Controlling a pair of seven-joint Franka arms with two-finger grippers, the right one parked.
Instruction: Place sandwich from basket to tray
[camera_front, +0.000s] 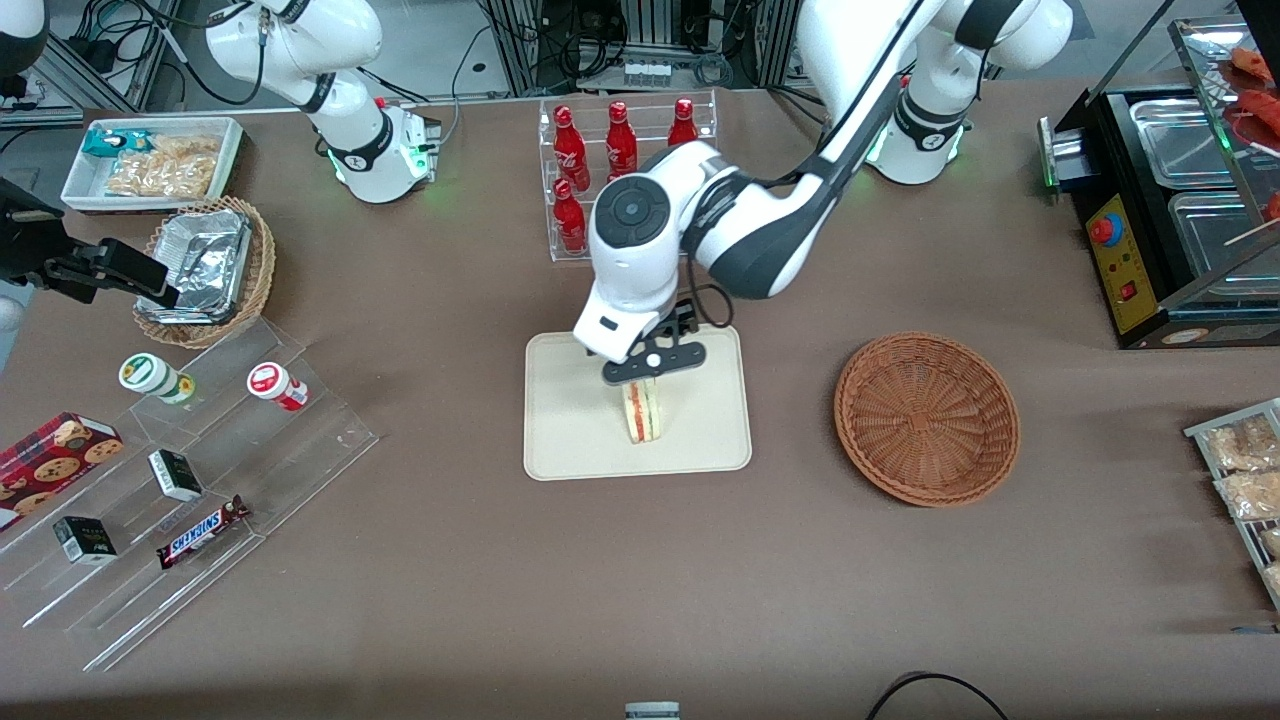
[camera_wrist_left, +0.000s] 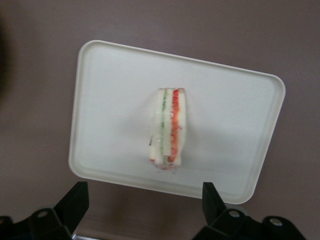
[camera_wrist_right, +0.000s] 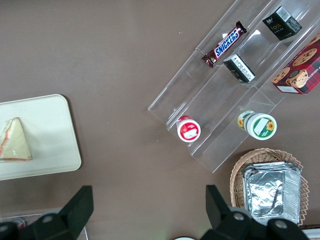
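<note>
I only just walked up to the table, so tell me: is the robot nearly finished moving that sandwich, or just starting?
Nearly finished. The basket looks empty, and the sandwich stands on the tray, cut edge up. The hand hangs right above the sandwich, and the wrist view shows its fingers spread wide with nothing between them, so the sandwich looks let go. What seems left is for the arm to lift clear.

"SNICKERS" can be read on the chocolate bar (camera_front: 203, 531) (camera_wrist_right: 226, 43) lying on the clear acrylic stepped stand (camera_front: 180, 500), at about 7 o'clock from the red-capped jar (camera_front: 276, 386). Lettering on the red bottles (camera_front: 571, 150) is possibly Coca-Cola script. The gripper (camera_front: 655, 366) bears no legible marking.
</note>
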